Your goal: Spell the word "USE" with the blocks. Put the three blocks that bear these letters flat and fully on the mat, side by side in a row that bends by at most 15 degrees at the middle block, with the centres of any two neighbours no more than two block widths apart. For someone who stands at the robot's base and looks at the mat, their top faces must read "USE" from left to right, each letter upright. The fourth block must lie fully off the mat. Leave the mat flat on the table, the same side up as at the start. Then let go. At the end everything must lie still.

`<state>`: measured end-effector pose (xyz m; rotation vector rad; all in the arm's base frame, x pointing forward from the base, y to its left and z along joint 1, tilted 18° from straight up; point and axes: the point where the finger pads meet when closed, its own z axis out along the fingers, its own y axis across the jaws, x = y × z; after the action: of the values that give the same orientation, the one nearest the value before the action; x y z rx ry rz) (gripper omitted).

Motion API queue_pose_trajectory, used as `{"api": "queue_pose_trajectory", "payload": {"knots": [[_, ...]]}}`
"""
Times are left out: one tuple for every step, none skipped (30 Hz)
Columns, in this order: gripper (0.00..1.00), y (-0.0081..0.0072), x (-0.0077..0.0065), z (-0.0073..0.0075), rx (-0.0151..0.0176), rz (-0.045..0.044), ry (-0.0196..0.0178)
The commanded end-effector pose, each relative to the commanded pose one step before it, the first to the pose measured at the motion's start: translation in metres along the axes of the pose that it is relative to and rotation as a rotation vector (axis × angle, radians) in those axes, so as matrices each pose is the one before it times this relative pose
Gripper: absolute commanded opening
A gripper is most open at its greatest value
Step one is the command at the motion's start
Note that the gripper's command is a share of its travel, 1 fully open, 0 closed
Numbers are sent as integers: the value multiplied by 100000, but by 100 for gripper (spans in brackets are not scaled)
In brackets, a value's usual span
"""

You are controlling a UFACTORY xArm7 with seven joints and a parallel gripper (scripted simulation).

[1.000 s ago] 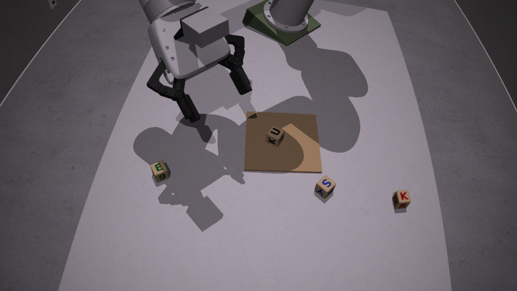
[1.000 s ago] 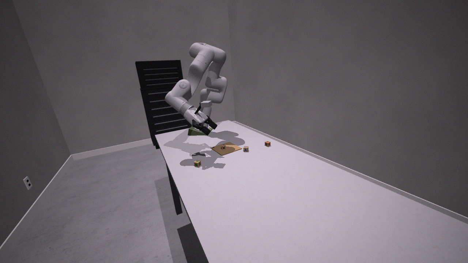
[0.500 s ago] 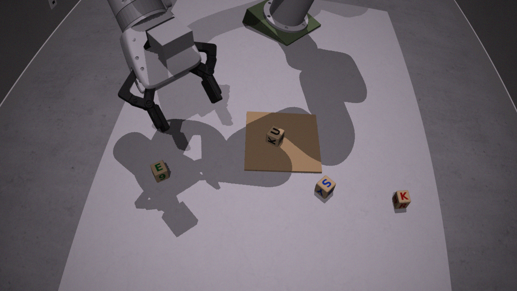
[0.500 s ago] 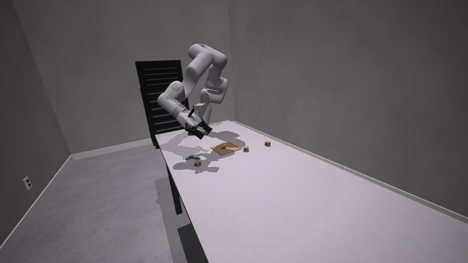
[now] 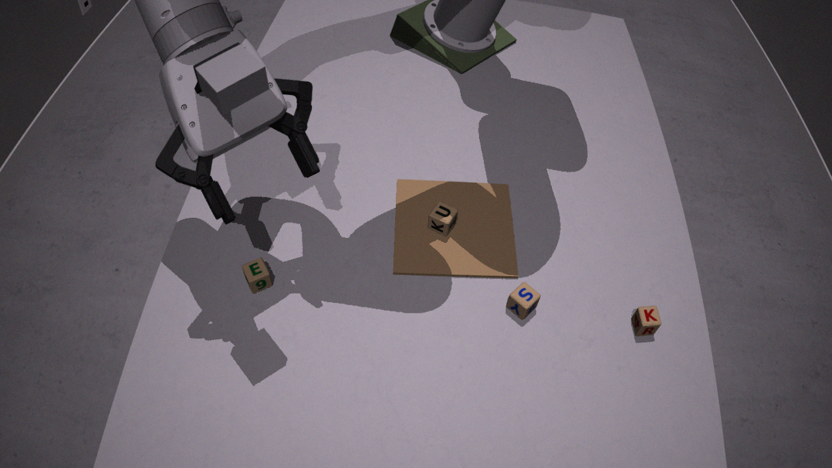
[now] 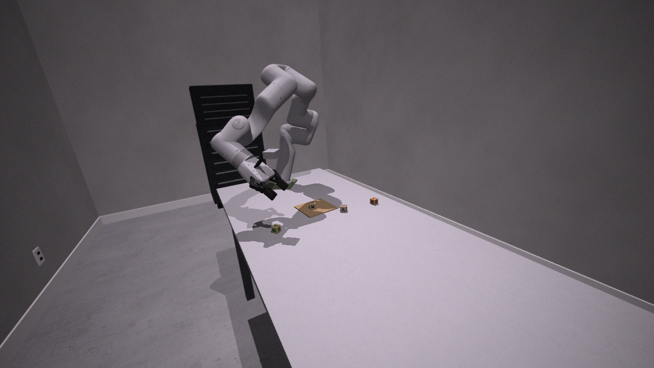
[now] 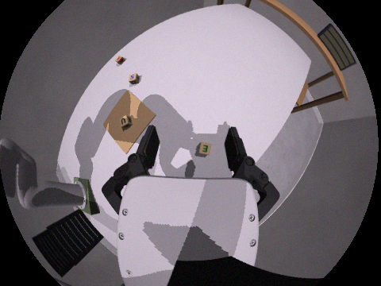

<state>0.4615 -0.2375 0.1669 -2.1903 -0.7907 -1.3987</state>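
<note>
The brown mat [image 5: 454, 228] lies flat on the table, and the U block [image 5: 442, 217] sits near its middle. The E block [image 5: 257, 274], with a green letter on top, lies on the table to the left of the mat. The S block [image 5: 522, 299], blue letter, lies just off the mat's near right corner. The K block [image 5: 645, 320], red letter, lies further right. My gripper [image 5: 268, 193] is open and empty, in the air above and behind the E block. In the wrist view the E block [image 7: 205, 149] shows between the open fingers, well below them.
The arm's green base plate [image 5: 452, 34] stands at the far end of the table. The table's left edge runs close to the E block. A dark slatted panel stands behind the table.
</note>
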Motion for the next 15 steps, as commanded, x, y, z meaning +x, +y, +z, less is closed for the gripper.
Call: {"api": "queue_pose_trajectory", "payload": {"knots": [[100, 186, 102, -164, -284, -286, 38], [100, 0, 0, 0, 0, 0, 0], [100, 1117, -660, -264, -45, -158, -1075], [100, 764, -479, -184, -28, -140, -840], [100, 0, 0, 0, 0, 0, 0], [100, 0, 0, 0, 0, 0, 0], [100, 0, 0, 0, 0, 0, 0], [100, 0, 0, 0, 0, 0, 0], [100, 0, 0, 0, 0, 0, 0], [100, 0, 0, 0, 0, 0, 0], [100, 0, 0, 0, 0, 0, 0], [100, 0, 0, 0, 0, 0, 0], [100, 0, 0, 0, 0, 0, 0], [100, 0, 0, 0, 0, 0, 0], [100, 0, 0, 0, 0, 0, 0]]}}
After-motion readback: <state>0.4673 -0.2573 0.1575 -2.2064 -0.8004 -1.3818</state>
